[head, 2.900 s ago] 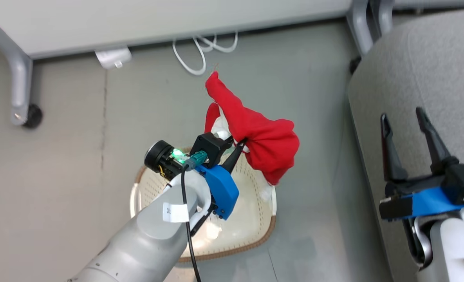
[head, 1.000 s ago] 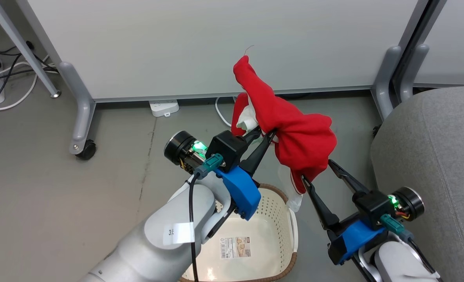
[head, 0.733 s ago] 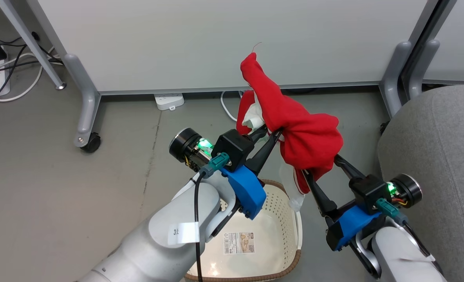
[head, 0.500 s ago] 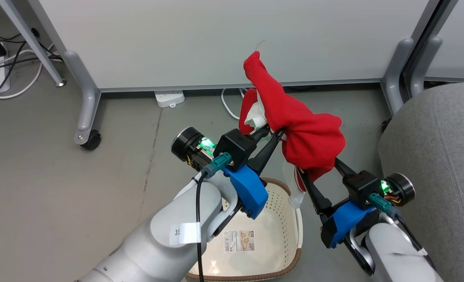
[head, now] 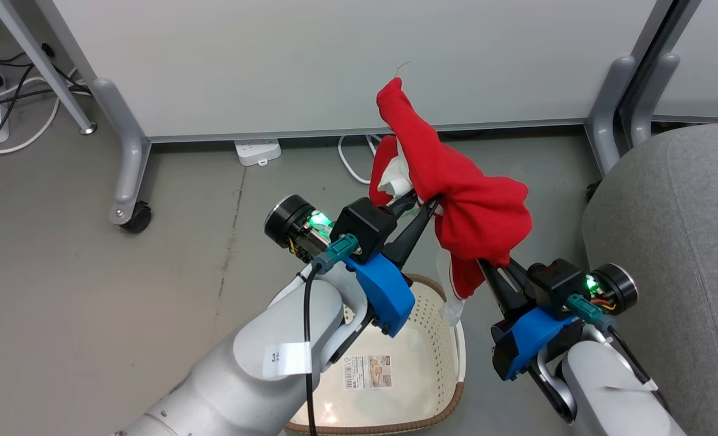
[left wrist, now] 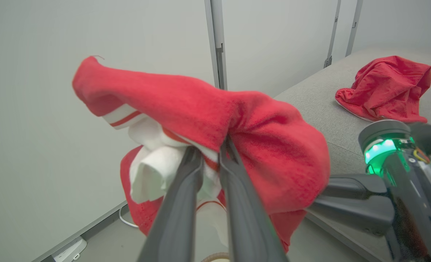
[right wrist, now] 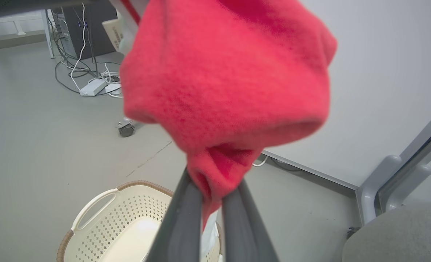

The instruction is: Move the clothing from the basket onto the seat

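Head view first: my left claw [head: 420, 203] is clenched on the red garment [head: 474, 206]. It pinches mid-cloth where white trim bunches beside the tips, and the rest is held in the air above and beyond the claw. My right claw [head: 493, 266] is clamped on the garment's lower fold, right under the bulk. The basket [head: 434, 315] sits on the floor [head: 92, 290] below both claws, with its sticker [head: 366, 372] showing on the bottom. The seat [head: 668, 212] is just off the right claw's outer side. Left wrist view now: both fingers [left wrist: 180, 211] are nearly together with striped white-and-red fabric squeezed between them and red cloth draped over the tips. Off to the claw's right, a second garment [left wrist: 384, 89] lies crumpled on the seat. Right wrist view: the fingers [right wrist: 180, 225] are closed on a tuck of red cloth that balloons above the tips. The basket is down to their left, and a corner of the seat is at lower right.
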{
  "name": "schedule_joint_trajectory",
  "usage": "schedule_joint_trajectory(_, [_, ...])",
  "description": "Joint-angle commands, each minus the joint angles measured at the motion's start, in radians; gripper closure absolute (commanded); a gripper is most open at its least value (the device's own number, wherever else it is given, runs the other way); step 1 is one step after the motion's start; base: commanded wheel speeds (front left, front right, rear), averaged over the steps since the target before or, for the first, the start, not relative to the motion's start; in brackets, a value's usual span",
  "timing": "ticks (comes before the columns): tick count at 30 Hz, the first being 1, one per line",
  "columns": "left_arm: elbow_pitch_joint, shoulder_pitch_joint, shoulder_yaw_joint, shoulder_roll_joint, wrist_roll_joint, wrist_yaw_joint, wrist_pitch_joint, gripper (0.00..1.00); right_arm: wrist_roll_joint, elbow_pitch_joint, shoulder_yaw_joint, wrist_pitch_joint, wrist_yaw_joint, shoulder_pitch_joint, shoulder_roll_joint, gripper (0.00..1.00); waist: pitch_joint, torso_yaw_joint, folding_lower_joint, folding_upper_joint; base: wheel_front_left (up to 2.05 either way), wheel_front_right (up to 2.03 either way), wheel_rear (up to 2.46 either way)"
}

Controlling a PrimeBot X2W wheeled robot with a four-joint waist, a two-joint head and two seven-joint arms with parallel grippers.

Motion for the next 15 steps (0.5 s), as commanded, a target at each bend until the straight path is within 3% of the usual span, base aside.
schedule_joint_trajectory(1, [0.003,-0.012,-0.001,0.001,-0.004,-0.002,-0.006,1.00,0.004,-0.005,0.002,-0.003,0.000,-0.011,-0.005,1.00,-0.001,-0.001,-0.0001,0.0000,0.00,0.00,0.00])
schedule_joint_trajectory(11, [0.010,-0.017,-0.004,0.000,-0.007,-0.003,-0.007,1.00,0.006,-0.011,-0.002,-0.003,0.000,-0.009,-0.006,1.00,0.000,-0.002,-0.0001,0.0000,0.00,0.00,0.00])
schedule_joint_trajectory(12, [0.010,-0.017,-0.004,0.000,-0.007,-0.001,-0.007,0.75,0.007,-0.011,-0.002,-0.003,0.000,-0.010,-0.007,1.00,0.000,-0.002,-0.0001,0.0000,0.00,0.00,0.00])
schedule_joint_trajectory(13, [0.012,-0.018,-0.005,0.000,-0.005,0.001,-0.007,0.22,0.007,-0.011,-0.002,-0.003,0.000,-0.010,-0.007,1.00,0.001,-0.001,-0.0001,0.0000,0.00,0.00,0.00])
schedule_joint_trajectory(14, [0.013,-0.018,-0.008,0.000,-0.003,0.002,-0.007,0.00,0.007,-0.011,-0.002,-0.003,0.000,-0.011,-0.007,1.00,0.002,-0.001,-0.0001,0.0000,0.00,0.00,0.00])
schedule_joint_trajectory(15, [0.014,-0.019,-0.008,0.000,-0.003,0.002,-0.007,0.00,0.007,-0.012,-0.002,-0.003,0.000,-0.012,-0.008,1.00,0.003,-0.001,-0.0001,0.0000,0.00,0.00,0.00])
